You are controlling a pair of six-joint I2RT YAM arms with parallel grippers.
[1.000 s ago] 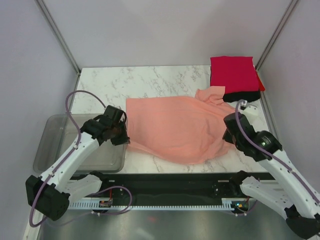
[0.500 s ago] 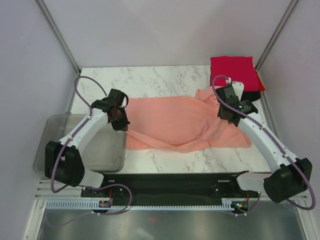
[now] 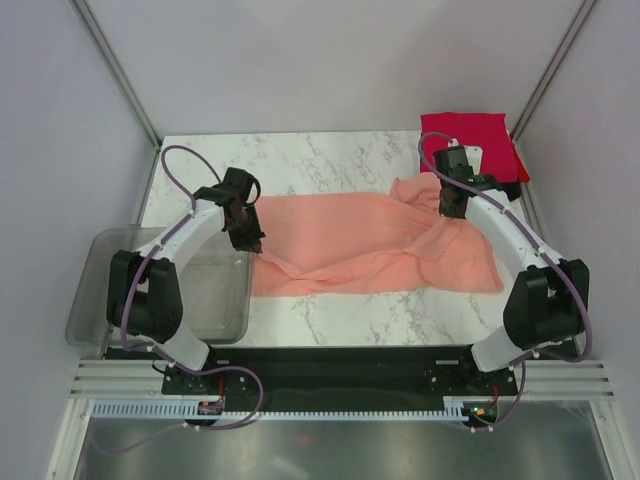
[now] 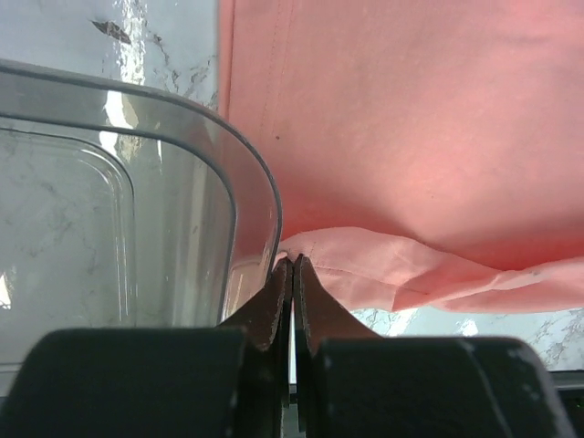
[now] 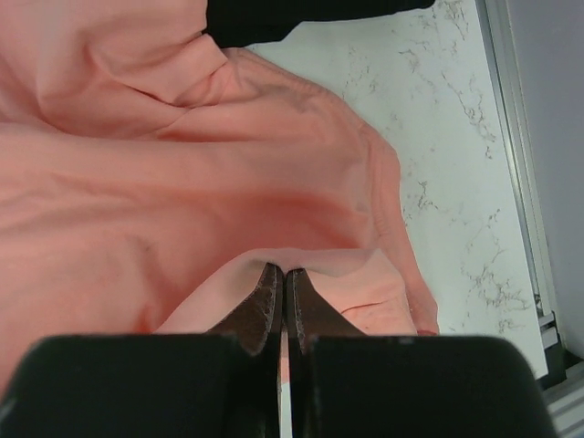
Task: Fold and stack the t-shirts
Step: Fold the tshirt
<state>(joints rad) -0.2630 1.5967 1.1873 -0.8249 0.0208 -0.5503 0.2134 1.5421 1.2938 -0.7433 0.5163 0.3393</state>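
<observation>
The salmon-pink t-shirt (image 3: 370, 245) lies spread across the marble table, partly folded lengthwise. My left gripper (image 3: 257, 244) is shut on its near-left edge (image 4: 365, 260), next to the tub's corner. My right gripper (image 3: 448, 208) is shut on a fold of the pink cloth (image 5: 310, 260) near the shirt's right end. The red t-shirt (image 3: 468, 143) lies folded at the far right corner on a black t-shirt (image 3: 497, 190), whose edge also shows in the right wrist view (image 5: 310, 18).
A grey see-through plastic tub (image 3: 120, 290) stands at the left table edge, its rim (image 4: 246, 164) right beside my left fingers. Metal frame posts rise at both far corners. Bare marble (image 3: 300, 160) lies behind the shirt.
Both grippers have carried the shirt's near edge toward the far side, folding it into a narrower band. Both arms now reach further out over the table.
</observation>
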